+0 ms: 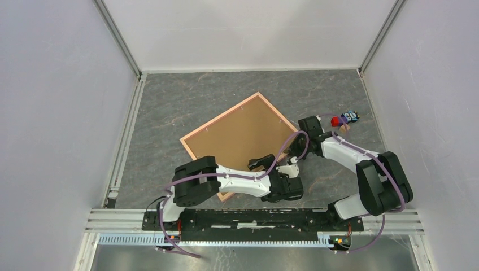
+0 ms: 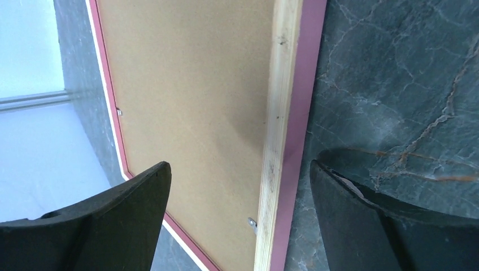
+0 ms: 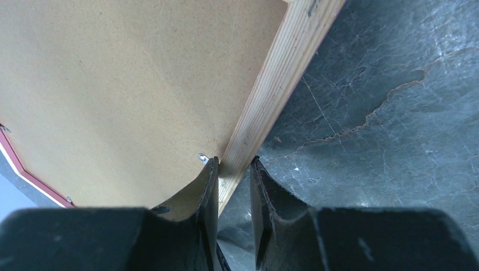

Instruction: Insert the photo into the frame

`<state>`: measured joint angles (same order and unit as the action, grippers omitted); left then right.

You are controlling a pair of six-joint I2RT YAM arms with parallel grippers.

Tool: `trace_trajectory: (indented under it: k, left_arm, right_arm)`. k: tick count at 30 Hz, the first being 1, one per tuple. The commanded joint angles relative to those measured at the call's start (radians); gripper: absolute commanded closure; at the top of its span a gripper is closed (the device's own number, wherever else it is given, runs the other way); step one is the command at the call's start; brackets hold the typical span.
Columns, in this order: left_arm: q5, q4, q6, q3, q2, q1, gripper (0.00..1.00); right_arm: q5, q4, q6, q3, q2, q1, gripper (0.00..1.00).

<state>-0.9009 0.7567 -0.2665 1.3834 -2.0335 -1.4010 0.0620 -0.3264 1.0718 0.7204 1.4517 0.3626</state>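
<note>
Frame (image 1: pixel 220 116) lies face down near the middle of the table (image 1: pixel 169 96), turned cornerwise like a diamond, its brown backing board (image 1: pixel 243 132) up and a thin pink rim all round. The photo is not visible in any view. I cannot tell whether it already sits under the board or is out of shot. Handling, as I judge it: the frame looks light but broad, with a stiff bare-wood rail on the back, so it should hold its shape when gripped at one edge. It will also lever hard on a single pinch and may pivot or slip. A glazed front cannot be seen, so I treat it as fragile and avoid dropping a corner. The best hold is the rail itself, gripped across its thickness near mid-edge, not the board, which sits loose behind small metal tabs (image 3: pixel 201 157). The photo, if flexible print, would want edge support and no creasing. Right gripper (image 3: pixel 234 164): jaws drawn close together, pinching the wooden rail on the frame's right-hand edge, just beside one tab. I cannot tell whether that edge is raised off the table. Left gripper (image 2: pixel 240 169): jaws spread wide, holding nothing, poised above the same near-right edge with the rail between the two fingers. Risk: the tabs are small and a wide finger may skid past them. Further out, a small red and blue object (image 1: pixel 344 118) sits beyond the right arm, well apart from the frame.
</note>
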Motion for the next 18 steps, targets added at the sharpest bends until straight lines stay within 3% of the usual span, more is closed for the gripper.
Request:
trace_trajectory:
  k: [1,10,15,18]
  left_arm:
    - [-0.069,0.004,0.084,0.003,-0.046,-0.023,0.04]
    - [-0.130,0.026,0.102,0.006,-0.116,-0.026,0.08]
    - [-0.216,0.093,0.076,0.024,-0.137,-0.025,0.24]
    - [-0.246,0.117,0.078,0.026,-0.138,-0.025,0.41]
  right_arm:
    - [0.045,0.022,-0.019,0.077,-0.063,0.004,1.00]
    - [0.030,-0.034,-0.010,0.113,-0.075,0.005,1.00]
    - [0.019,-0.049,-0.007,0.110,-0.080,0.005,1.00]
    - [0.022,-0.047,-0.010,0.112,-0.079,0.006,1.00]
